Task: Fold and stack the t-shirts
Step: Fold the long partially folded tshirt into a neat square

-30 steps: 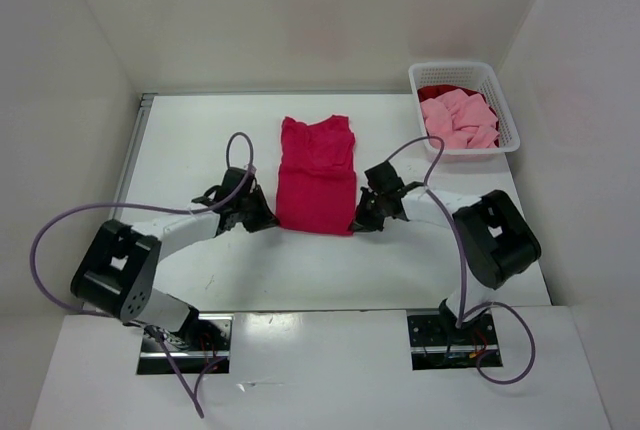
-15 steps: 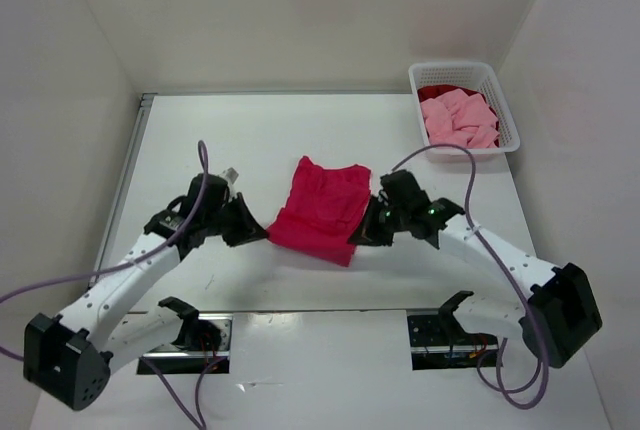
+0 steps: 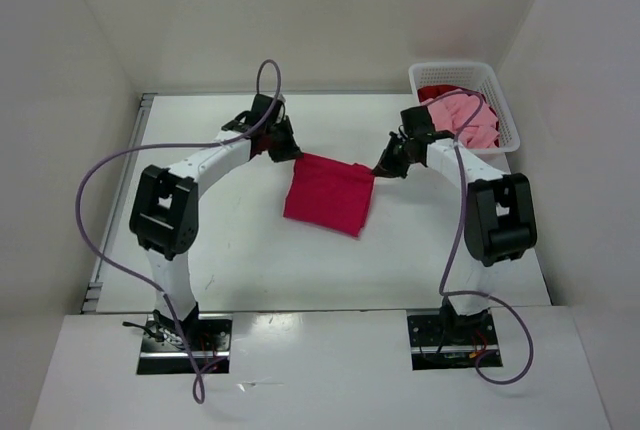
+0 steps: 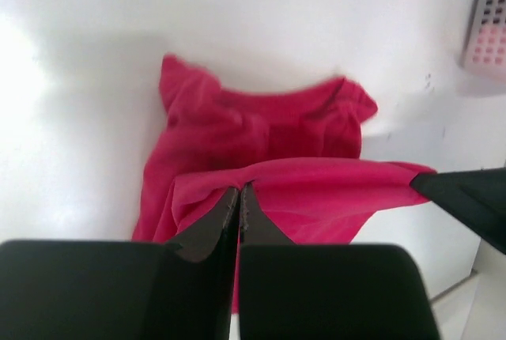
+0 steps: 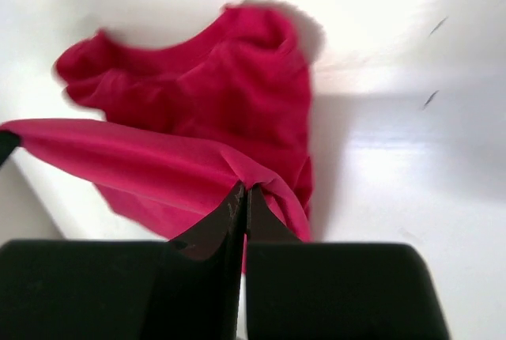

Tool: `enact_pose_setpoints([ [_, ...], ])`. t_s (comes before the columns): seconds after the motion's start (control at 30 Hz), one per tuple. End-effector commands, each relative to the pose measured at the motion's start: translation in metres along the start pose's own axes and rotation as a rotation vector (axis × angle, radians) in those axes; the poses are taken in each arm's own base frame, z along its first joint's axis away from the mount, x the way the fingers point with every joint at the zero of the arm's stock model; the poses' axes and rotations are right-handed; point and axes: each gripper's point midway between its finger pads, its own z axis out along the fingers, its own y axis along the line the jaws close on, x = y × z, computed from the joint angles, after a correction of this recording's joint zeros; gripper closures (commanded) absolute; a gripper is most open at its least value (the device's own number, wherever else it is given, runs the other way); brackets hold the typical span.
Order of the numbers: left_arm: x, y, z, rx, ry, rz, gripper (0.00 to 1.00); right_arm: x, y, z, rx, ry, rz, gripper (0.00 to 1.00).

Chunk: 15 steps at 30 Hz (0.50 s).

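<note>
The crimson shirt [image 3: 328,195] is lying mid-table, soft knit doubled into a rough rectangle on the smooth white table [image 3: 220,240], with its far edge stretched taut in the air. The left gripper [image 3: 291,153] is pinching the 10 o'clock corner, fingers squeezed flat on the cloth. The right gripper [image 3: 381,170] is pinching the 2 o'clock corner likewise. The pink shirt [image 3: 462,122] and dark red shirt [image 3: 438,91] are sitting crumpled in the lattice basket [image 3: 507,110] at 1 o'clock.

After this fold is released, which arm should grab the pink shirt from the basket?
Right, probably. The right gripper sits close to the basket holding the pink shirt; the left gripper is across the crimson shirt, farther away.
</note>
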Motion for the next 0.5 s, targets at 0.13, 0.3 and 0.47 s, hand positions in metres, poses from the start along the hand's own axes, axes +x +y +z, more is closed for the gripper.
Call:
enact_pose_setpoints([
  [0.13, -0.055, 0.007, 0.051, -0.058, -0.117, 0.032, 0.96, -0.054, -0.007, 0.025, 0.047, -0.104, -0.047, 1.00],
  [0.3, -0.079, 0.010, 0.052, -0.052, -0.161, 0.006, 0.76, -0.075, 0.003, 0.032, 0.052, -0.116, -0.058, 0.83],
  [0.47, -0.107, 0.009, 0.012, -0.020, -0.266, -0.007, 0.60, -0.090, 0.030, -0.006, -0.002, -0.187, -0.099, 0.63],
])
